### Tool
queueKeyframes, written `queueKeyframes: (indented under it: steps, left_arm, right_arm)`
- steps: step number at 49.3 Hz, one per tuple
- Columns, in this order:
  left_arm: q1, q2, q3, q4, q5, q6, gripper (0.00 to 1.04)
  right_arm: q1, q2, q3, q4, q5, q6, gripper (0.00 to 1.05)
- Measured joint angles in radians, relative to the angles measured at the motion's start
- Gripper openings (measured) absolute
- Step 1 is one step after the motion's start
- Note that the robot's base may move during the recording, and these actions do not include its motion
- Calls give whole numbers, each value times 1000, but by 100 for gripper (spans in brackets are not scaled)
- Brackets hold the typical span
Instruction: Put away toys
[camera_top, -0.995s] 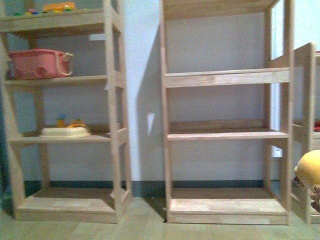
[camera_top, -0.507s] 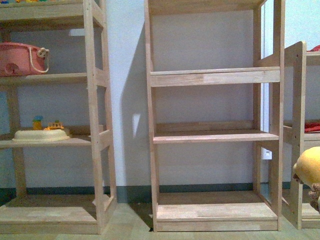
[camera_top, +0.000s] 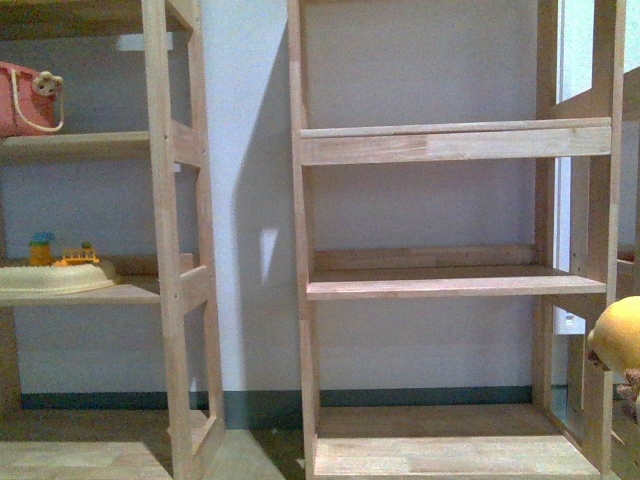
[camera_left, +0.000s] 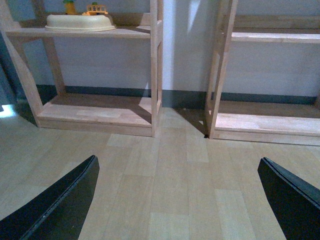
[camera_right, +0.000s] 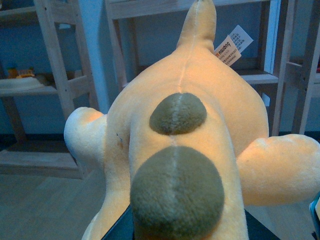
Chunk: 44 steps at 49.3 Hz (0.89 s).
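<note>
Plush toy (camera_top: 618, 338) at lower-right edge of front view, off floor, not on any shelf. Right gripper (camera_right: 117, 231) nearly hidden beneath toy; judged clamped on it. Left gripper (camera_left: 177, 162) spread wide, holding nothing, above floor. Pickup done, placing not yet done. Shelf unit (camera_top: 455, 285) fills frame centre; pink basket (camera_top: 25, 100) upper left.

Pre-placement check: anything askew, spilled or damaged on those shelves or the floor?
Nothing stands out. The left shelf unit and middle shelf unit stand upright with level boards. The cream tray of small toys sits flat on its shelf, the pink basket on the one above. The orange-yellow plush animal looks intact, tag attached.
</note>
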Motion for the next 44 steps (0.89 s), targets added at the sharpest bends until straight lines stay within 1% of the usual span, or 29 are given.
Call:
queueKeyframes:
  steps: [44]
  left_arm:
    - [0,0,0,0,0,0,99]
  right_arm:
    - [0,0,0,0,0,0,19]
